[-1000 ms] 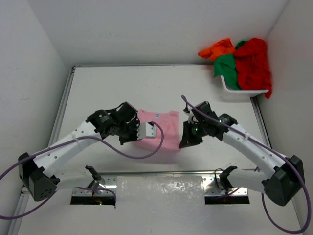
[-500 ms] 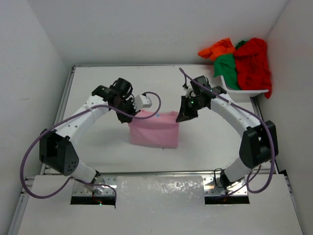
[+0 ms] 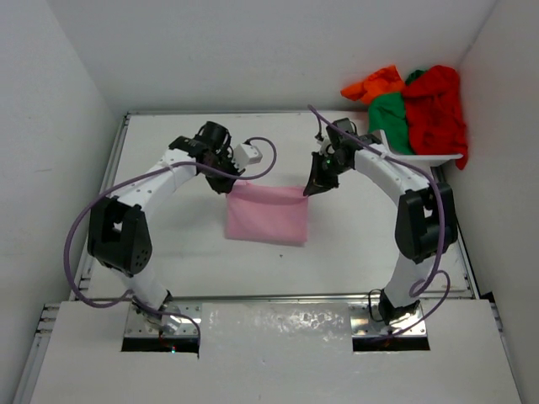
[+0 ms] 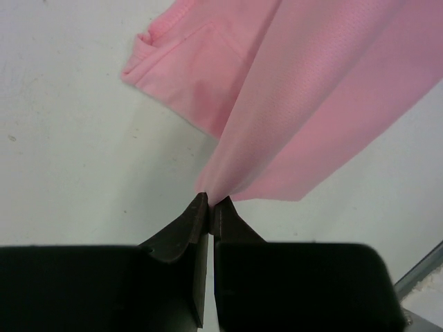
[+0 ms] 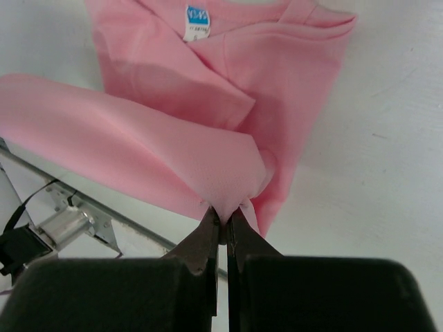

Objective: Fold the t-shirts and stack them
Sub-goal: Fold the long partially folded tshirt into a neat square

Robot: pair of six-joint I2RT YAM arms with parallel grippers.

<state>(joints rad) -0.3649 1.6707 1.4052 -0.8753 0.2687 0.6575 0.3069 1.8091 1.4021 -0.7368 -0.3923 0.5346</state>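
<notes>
**Left gripper** (image 4: 210,200): jaws pressed together on a pinch of pink cloth, fingertips meeting with only the fabric between them. It grips the far left corner of the pink t-shirt (image 3: 265,215). From that pinch a layer of cloth runs taut and slanting down to the rest of the garment.

**Right gripper** (image 5: 223,218): jaws likewise clamped on a small gather of the same garment, at its far right corner. A fold fans out from the fingertips. Beyond it lies the neckline with a blue-and-white label (image 5: 196,21).

**Pink t-shirt:** lies as a rough rectangle on the white table (image 3: 168,244), its near edge flat and its far edge held between the two grips. Whether the middle of that far edge is clear of the table cannot be judged from overhead.

**Surroundings:** well apart from the pink t-shirt, beyond its far right corner, stands a white basket (image 3: 421,157). The red t-shirt (image 3: 436,105), green t-shirt (image 3: 389,114) and orange t-shirt (image 3: 375,84) are heaped in it, spilling over its rim.
</notes>
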